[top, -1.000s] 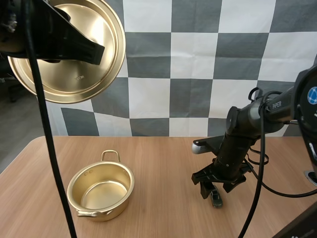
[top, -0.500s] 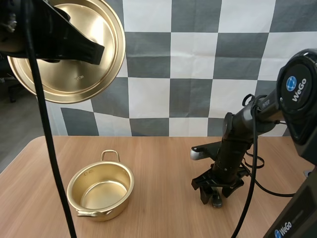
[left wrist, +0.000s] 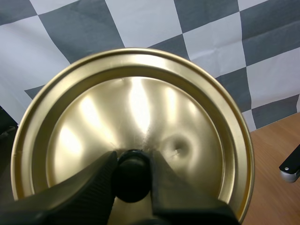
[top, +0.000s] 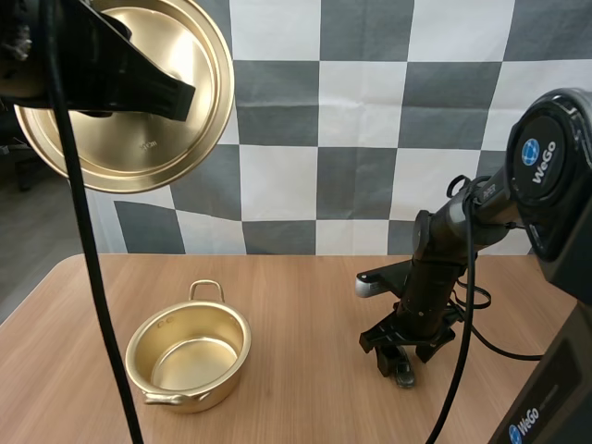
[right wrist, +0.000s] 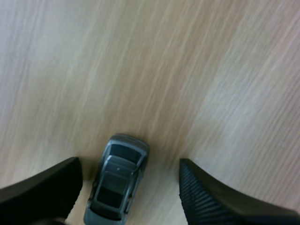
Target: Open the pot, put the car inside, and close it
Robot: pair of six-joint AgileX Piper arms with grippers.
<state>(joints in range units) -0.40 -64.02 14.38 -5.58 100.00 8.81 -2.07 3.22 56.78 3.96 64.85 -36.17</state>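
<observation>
My left gripper [left wrist: 132,165] clamps the lid [left wrist: 140,103] by its knob [left wrist: 132,182], up high. My right gripper [right wrist: 129,174] is spread wide, straddling the car [right wrist: 116,183] on the table [top: 305,314], well apart from the uncovered pot [top: 225,368].

A wooden table [top: 305,305] fills the foreground of the high view, its top a light, warm brown with fine grain running from front to back. Its far left corner is rounded, and its back edge runs straight across. Beyond that corner lies a strip of plain grey floor [top: 42,264], dimmer than the table. Close up in the right wrist view, the table's grain [right wrist: 140,56] shows as long streaks, paler and redder by turns. The light is even, and shadows on the wood are soft.
</observation>
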